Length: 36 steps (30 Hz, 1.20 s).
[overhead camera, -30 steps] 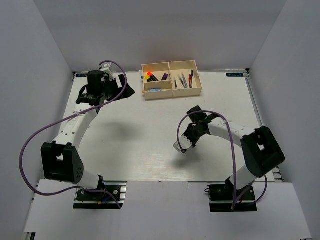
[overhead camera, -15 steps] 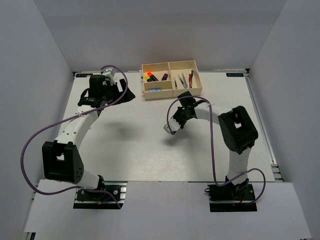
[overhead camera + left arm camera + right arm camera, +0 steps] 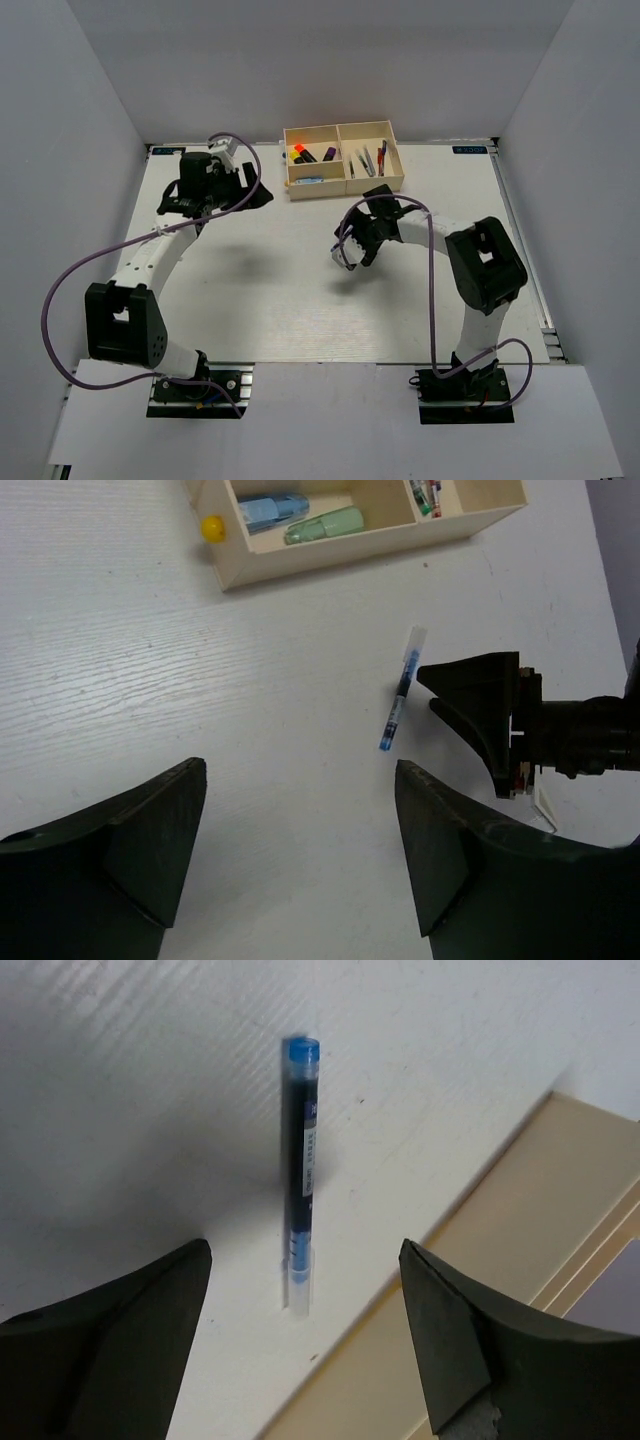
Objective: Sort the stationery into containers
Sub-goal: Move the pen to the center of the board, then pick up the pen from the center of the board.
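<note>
A blue pen (image 3: 302,1175) with a clear cap lies on the white table just in front of the cream tray (image 3: 344,186). My right gripper (image 3: 305,1250) is open and hangs over the pen, one finger on each side, touching nothing. The left wrist view shows the same pen (image 3: 400,687) beside my right gripper (image 3: 426,688). My left gripper (image 3: 300,770) is open and empty, left of the tray in the top view (image 3: 258,193). The tray holds highlighters (image 3: 310,153), pens (image 3: 370,158), and a pale blue piece (image 3: 272,510) next to a green piece (image 3: 325,525). A small round yellow thing (image 3: 212,528) lies outside the tray's left wall.
White walls close in the table on the left, back and right. A purple cable (image 3: 60,290) loops beside the left arm and another (image 3: 432,300) runs along the right arm. The tray's near wall (image 3: 520,1260) is close to my right fingers.
My right arm has swung up and left from mid-table toward the tray, and its jaws have gone from shut to open. My left gripper has shifted slightly right.
</note>
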### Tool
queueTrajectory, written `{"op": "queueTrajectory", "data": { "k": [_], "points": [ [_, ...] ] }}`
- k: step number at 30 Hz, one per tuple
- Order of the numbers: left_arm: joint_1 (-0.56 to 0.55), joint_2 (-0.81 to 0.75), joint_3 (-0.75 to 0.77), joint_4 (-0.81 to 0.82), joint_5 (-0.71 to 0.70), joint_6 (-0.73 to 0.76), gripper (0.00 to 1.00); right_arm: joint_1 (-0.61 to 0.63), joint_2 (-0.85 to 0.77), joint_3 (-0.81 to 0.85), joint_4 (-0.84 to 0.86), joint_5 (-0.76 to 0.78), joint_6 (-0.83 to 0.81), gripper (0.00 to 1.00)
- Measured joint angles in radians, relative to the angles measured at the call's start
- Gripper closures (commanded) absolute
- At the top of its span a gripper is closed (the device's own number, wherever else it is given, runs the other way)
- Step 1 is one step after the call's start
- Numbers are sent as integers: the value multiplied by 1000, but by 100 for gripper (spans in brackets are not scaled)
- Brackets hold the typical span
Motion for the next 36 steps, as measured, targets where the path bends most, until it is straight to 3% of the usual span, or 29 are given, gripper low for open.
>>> {"op": "queueTrajectory", "data": {
  "k": [4,8,11,14,17,23,28,36],
  "points": [
    [-19,-8,-30,41,37,21,28,0,-71,-47,19,-55,2,18],
    [-70,21,-18,45,45,58,31,0,-271,-104,37,-87,77,21],
    [-145,100,30,34,26,95,31,0,-426,-107,55,-56,333,21],
    [-241,229,122,-1,-1,128,32,-11,-509,-76,12,18,701,24],
    [-333,379,233,-43,-39,154,31,-61,-565,-83,-41,66,1056,21],
    [-461,603,425,-171,-124,185,32,-153,-887,-346,-111,146,1605,19],
    [-500,721,554,-240,-183,208,40,-185,-997,-414,-141,196,1865,18],
    [-531,837,695,-333,-269,267,64,-241,-1051,-439,-159,212,1997,17]
  ]
}}
